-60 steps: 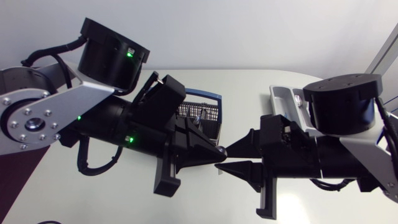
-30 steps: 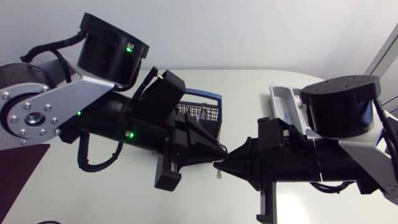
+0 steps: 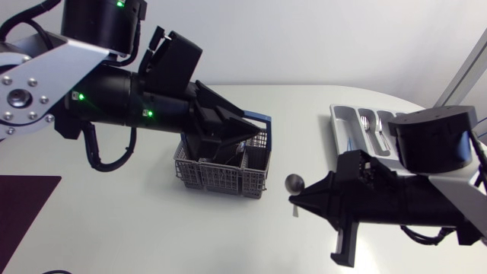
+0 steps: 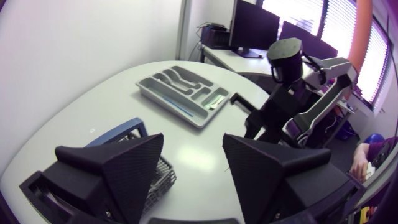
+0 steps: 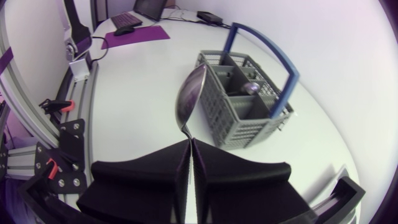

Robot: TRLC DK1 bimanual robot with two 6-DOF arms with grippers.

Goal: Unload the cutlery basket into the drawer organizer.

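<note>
1. A grey mesh basket [image 3: 221,180] with a blue handle [image 5: 268,51] is shown standing upright on the white table [image 3: 114,228]. It serves as the reference for all positions below.
2. The left gripper [image 4: 193,140] is held just above the basket. Its two fingers are spread wide apart and nothing is gripped between them.
3. The right gripper [image 5: 190,149] is placed beside the basket, on the side facing the organizer. Its fingers are pressed together on the handle of a spoon [image 5: 189,99].
4. The spoon is held outside the basket and apart from it. Its bowl projects past the fingertips towards the basket's side wall.
5. A metal piece [image 5: 252,89] is seen inside one of the basket's compartments; its kind cannot be told.
6. The grey organizer [image 3: 335,125] lies well apart from the basket, beyond the right gripper, with some cutlery in its compartments.
7. A dark mat [image 3: 23,202] lies well apart from the basket, on the left arm's side.
</note>
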